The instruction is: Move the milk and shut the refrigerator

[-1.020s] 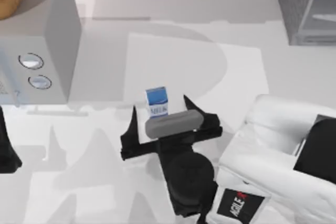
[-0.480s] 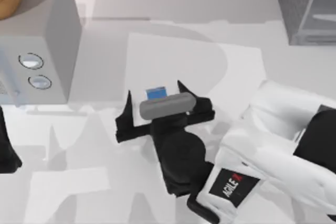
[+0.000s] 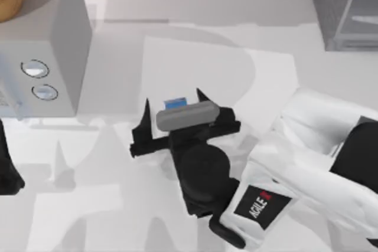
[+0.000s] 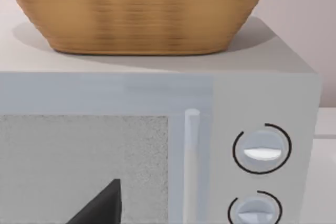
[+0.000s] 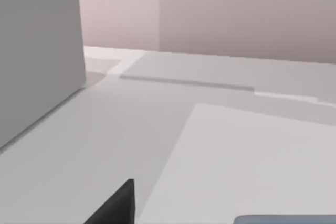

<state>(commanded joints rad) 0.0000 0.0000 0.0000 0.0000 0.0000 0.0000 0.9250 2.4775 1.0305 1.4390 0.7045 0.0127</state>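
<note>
The milk [image 3: 179, 103] stands near the table's middle, and I see little more than its blue top. My right gripper [image 3: 173, 104] is open, with one black finger on each side of the carton. Its grey wrist block covers the carton's lower part. In the right wrist view the milk's top [image 5: 286, 219] peeks in at the edge, beside one fingertip [image 5: 118, 206]. The refrigerator [image 3: 339, 4] stands at the back right, its pale door panel [image 3: 361, 10] swung out. My left arm [image 3: 6, 166] is parked at the left edge, and one of its fingertips [image 4: 102, 205] sits well off centre.
A light grey box with two round knobs [image 3: 41, 81] stands at the back left. A wicker basket [image 4: 142, 9] rests on top of it. A paler mat [image 3: 248, 81] lies under the carton.
My right gripper has come down and slightly left over the milk. Its wrist block now hides the white lower half, which showed one second ago. The left arm is still.
</note>
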